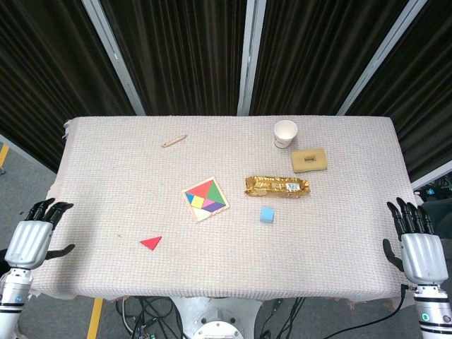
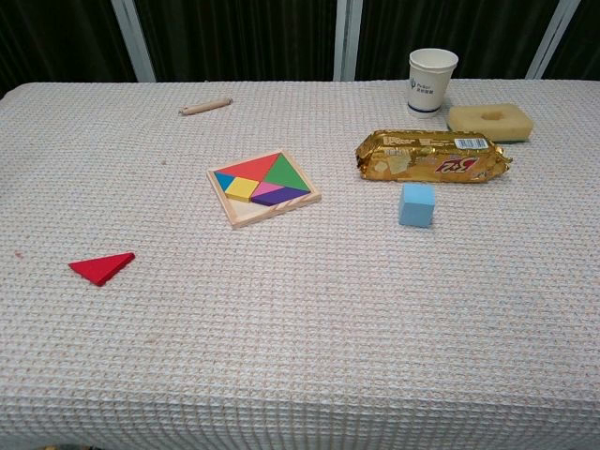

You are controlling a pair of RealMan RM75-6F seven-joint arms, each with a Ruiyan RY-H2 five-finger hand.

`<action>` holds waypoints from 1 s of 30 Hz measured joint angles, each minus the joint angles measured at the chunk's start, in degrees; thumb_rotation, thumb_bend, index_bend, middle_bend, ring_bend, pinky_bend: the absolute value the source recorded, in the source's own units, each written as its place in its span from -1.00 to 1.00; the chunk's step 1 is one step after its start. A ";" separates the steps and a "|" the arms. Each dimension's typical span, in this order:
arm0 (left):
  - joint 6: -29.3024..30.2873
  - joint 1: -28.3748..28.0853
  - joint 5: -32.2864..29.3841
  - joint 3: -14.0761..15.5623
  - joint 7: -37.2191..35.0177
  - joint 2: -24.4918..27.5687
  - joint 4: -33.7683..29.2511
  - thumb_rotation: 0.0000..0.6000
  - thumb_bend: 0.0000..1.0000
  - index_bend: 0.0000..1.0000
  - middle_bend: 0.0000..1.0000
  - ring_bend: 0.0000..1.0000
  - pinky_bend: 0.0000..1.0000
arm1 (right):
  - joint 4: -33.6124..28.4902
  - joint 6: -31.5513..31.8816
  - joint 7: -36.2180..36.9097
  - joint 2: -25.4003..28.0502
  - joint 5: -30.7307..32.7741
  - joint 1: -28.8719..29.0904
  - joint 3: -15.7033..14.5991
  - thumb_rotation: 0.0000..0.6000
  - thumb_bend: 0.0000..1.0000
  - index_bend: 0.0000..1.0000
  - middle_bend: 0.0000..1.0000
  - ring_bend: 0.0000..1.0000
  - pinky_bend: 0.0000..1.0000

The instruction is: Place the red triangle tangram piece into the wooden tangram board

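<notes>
Head view: table (image 1: 106, 162) under a beige waffle-weave cloth. Landmark is the wooden tangram board (image 1: 205, 200), a square tray lying rotated on the cloth, filled with flat coloured pieces (red, green, yellow, blue, purple, pink), with one bare wood strip along its near edge in the chest view. Red triangle tangram piece (image 1: 150, 242) lies flat on the cloth, near-left of the board, well apart, nothing touching it. Right of the board: crinkled gold foil snack pack (image 1: 277, 186), with a small light-blue cube (image 1: 266, 215) just near of it. Far-right of the board: white paper cup (image 1: 285, 133) standing upright, and a yellow sponge block (image 1: 309, 160) with a dent in its top. Far-left of the board: thin wooden stick (image 1: 174, 141). My left hand (image 1: 34, 236) hangs off the table's left edge, back up, fingers spread, holding nothing. My right hand (image 1: 417, 244) hangs off the right edge, same pose, fingers apart, empty.
</notes>
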 measured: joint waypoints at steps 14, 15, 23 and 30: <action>0.37 0.13 0.42 0.43 0.60 0.46 -1.12 1.00 -0.90 -0.61 -0.61 -0.80 -0.73 | 0.37 0.09 1.05 0.53 -0.30 0.18 0.34 1.00 -0.33 -1.00 -1.00 -1.00 -1.00; 0.21 0.01 0.53 0.46 0.62 0.60 -1.51 1.00 -0.90 -0.61 -0.61 -0.80 -0.73 | 0.38 0.11 1.17 0.57 -0.30 0.18 0.36 1.00 -0.33 -1.00 -1.00 -1.00 -1.00; -2.94 -1.44 2.39 1.88 0.50 1.87 -3.86 1.00 -0.90 -0.61 -0.61 -0.80 -0.70 | -0.23 1.06 1.66 1.23 -0.17 -0.06 0.90 1.00 -0.33 -1.00 -1.00 -1.00 -1.00; -6.84 -3.19 3.17 3.19 0.55 0.21 -5.07 1.00 -0.90 -0.59 -0.61 -0.80 -0.72 | -0.78 1.17 1.31 2.24 -0.28 -0.17 0.92 1.00 -0.33 -1.00 -1.00 -1.00 -1.00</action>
